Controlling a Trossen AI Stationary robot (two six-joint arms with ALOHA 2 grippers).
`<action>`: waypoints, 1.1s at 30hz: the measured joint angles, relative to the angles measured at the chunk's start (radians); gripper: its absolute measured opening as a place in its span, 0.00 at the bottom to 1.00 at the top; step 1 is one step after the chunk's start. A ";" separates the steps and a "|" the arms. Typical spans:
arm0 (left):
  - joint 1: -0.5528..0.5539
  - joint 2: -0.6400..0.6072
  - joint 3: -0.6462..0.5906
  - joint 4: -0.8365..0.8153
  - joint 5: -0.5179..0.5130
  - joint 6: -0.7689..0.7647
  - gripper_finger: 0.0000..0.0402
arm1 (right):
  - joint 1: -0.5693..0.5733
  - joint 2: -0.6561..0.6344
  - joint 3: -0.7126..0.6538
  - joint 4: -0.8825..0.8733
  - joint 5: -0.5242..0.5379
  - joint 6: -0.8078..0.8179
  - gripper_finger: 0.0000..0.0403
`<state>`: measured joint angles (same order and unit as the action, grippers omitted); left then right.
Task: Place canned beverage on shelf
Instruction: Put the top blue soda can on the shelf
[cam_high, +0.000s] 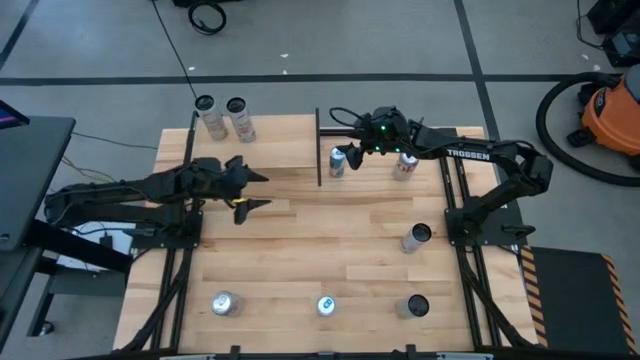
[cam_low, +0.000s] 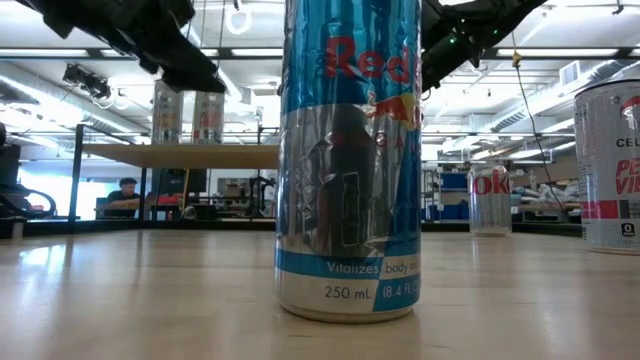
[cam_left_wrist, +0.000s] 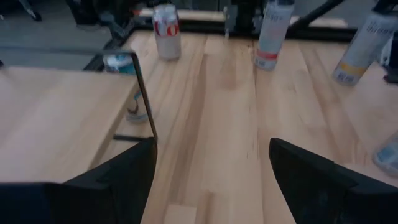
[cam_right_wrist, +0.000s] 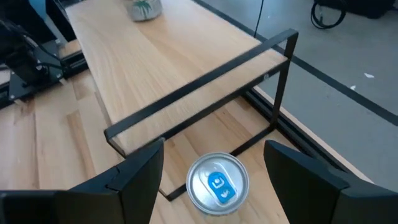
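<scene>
At the far left of the table, the shelf (cam_high: 275, 140) carries two tall cans (cam_high: 225, 118) at its far-left corner. Just in front of the shelf's near edge, the left gripper (cam_high: 250, 190) hovers over the planked tabletop (cam_high: 340, 250) with its fingers spread and nothing between them. Beside the shelf's right end stands a blue-topped can (cam_high: 337, 161), upright on the tabletop. The right gripper (cam_right_wrist: 214, 171) hangs directly above it, fingers parted on either side of the lid (cam_right_wrist: 218, 182) and clear of it. Just right of that stands a Coke can (cam_high: 405, 165). Along the near edge, a Red Bull can (cam_high: 326, 305) stands in the middle.
</scene>
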<state>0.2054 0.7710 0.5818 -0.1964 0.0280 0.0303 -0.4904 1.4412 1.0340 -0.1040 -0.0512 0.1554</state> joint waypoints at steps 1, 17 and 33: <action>-0.001 -0.014 0.000 -0.008 0.000 0.000 0.78 | 0.000 0.004 0.000 -0.002 0.002 0.003 0.71; -0.002 -0.117 0.001 -0.053 0.000 -0.019 0.78 | 0.007 0.152 0.000 -0.008 0.075 0.038 0.71; -0.002 -0.117 0.001 -0.057 0.000 -0.005 0.78 | 0.014 0.154 0.000 0.034 0.032 0.059 0.71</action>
<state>0.2035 0.6544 0.5827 -0.2536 0.0284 0.0249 -0.4767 1.5951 1.0336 -0.0704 -0.0191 0.2145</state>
